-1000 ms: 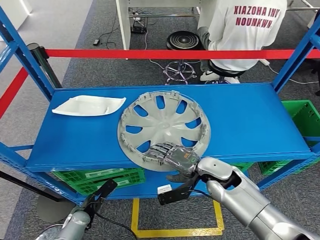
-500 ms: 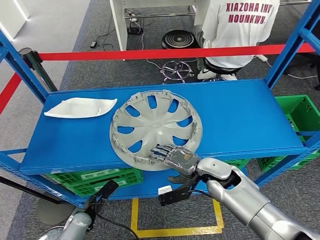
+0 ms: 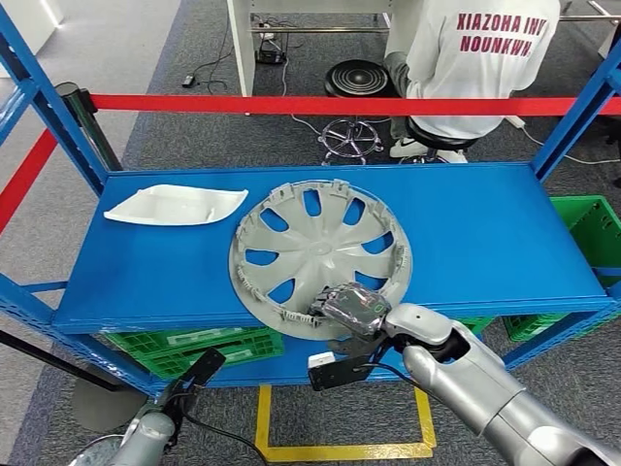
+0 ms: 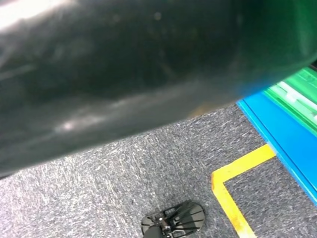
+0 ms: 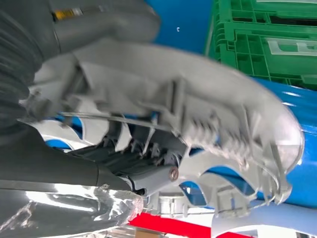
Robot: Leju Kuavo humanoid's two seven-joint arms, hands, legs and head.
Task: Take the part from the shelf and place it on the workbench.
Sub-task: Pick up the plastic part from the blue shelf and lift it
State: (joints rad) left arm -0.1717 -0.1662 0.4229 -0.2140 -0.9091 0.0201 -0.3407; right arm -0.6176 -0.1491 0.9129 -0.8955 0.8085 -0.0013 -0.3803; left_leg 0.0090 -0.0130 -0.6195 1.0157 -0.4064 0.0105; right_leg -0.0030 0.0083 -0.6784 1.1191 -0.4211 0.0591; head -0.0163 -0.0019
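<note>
Part: grey wheel cover (image 3: 320, 254), inner face up, flat on the blue shelf (image 3: 475, 233), near edge overhanging the shelf's front lip; seen close and blurred in the right wrist view (image 5: 209, 124), clips and ribs along the rim.
Right hand (image 3: 350, 309): at the cover's near rim, fingers curled over the top of the edge, thumb underneath; gripping the rim. In the right wrist view (image 5: 75, 163), dark fingers hooked over the rim onto the inner face, grey thumb on the opposite face.
Left hand: state cannot be told; silver left forearm (image 3: 150, 432) low at the bottom of the head view, below the shelf.
White panel (image 3: 176, 205): long curved white piece, lying on the shelf's left portion, apart from the cover.
Green crates (image 3: 194, 347): on the lower level under the shelf; another (image 3: 589, 223) at the right end.
Red barrier tape (image 3: 322, 104): stretched across behind the shelf.
Person (image 3: 475, 58): seated on a stool beyond the tape, back turned, white shirt with red lettering.
Floor: grey carpet with yellow line marking (image 4: 232, 198).
</note>
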